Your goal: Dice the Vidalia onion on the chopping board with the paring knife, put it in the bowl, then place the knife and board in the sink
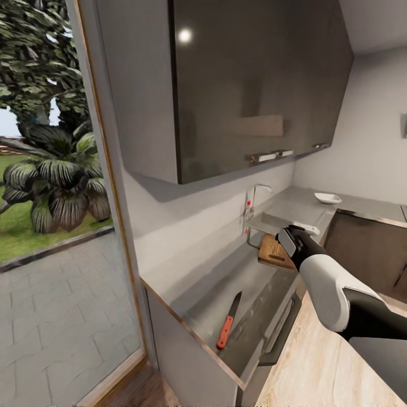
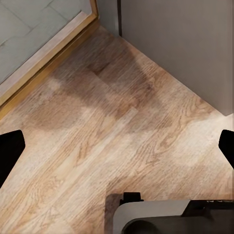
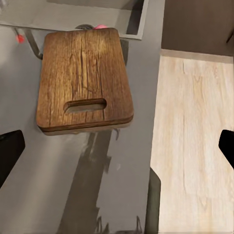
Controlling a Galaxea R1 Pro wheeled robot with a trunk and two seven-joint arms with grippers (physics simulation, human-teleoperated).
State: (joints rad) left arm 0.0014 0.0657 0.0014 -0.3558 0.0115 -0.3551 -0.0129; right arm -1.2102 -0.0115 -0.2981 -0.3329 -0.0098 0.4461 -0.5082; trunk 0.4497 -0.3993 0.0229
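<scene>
The right arm (image 1: 333, 288) reaches forward from the lower right of the head view, its white forearm and dark wrist stretched out over the chopping board (image 1: 275, 251), with the right gripper (image 3: 117, 146) held above the board's handle end, fingers (image 3: 9, 151) spread wide apart and touching nothing. The left gripper (image 2: 117, 146) points down at the floor, its fingers (image 2: 9, 146) likewise wide apart and empty

You face a kitchen corner: dark glossy wall cabinets (image 1: 249, 85) hang on pale walls (image 1: 362, 130), light wood flooring (image 1: 333, 367) runs below, and a tall glass window (image 1: 56, 198) at your left shows paving, lawn and palms.
</scene>
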